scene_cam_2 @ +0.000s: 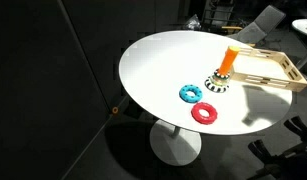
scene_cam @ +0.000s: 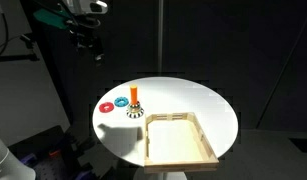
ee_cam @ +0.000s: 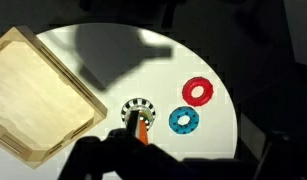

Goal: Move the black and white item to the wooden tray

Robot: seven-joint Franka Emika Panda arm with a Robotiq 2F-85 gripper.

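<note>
Fingers (scene_cam: 95,48) high over the counter (scene_cam: 193,100); grip unreadable.
The black-and-white ring (scene_cam: 135,112), peg (scene_cam: 135,96) upright in it, sits mid-counter just outside the tray (scene_cam: 153,140) corner.

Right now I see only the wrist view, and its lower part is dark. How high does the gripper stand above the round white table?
Observer: In an exterior view the gripper hangs high above the round white table and touches nothing.
Operator: Is the orange peg upright?
Observer: Yes. In both exterior views the orange peg stands upright in the middle of the black and white striped ring.
Operator: Is the wooden tray flat, or has it walls?
Observer: The rectangular wooden tray has raised walls all round, so I think the ring must be lifted over the rim.
</note>
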